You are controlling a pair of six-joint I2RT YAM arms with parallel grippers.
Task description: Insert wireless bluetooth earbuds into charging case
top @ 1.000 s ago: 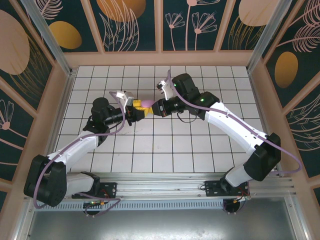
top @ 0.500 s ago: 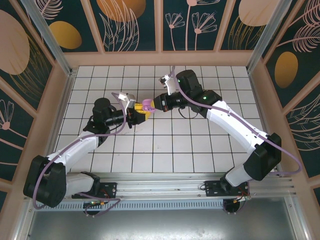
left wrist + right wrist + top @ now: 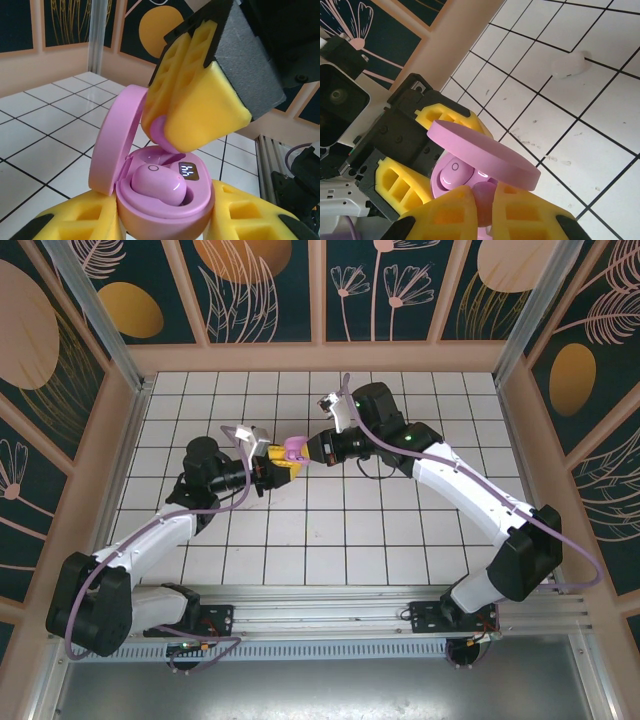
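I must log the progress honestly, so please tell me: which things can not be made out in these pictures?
Left wrist view: the second socket of the charging case, mostly covered by the jaws of the right gripper.
Right wrist view: the white thing, blurred; its kind is unclear.
Top external view: the inside of the case, too small to read.
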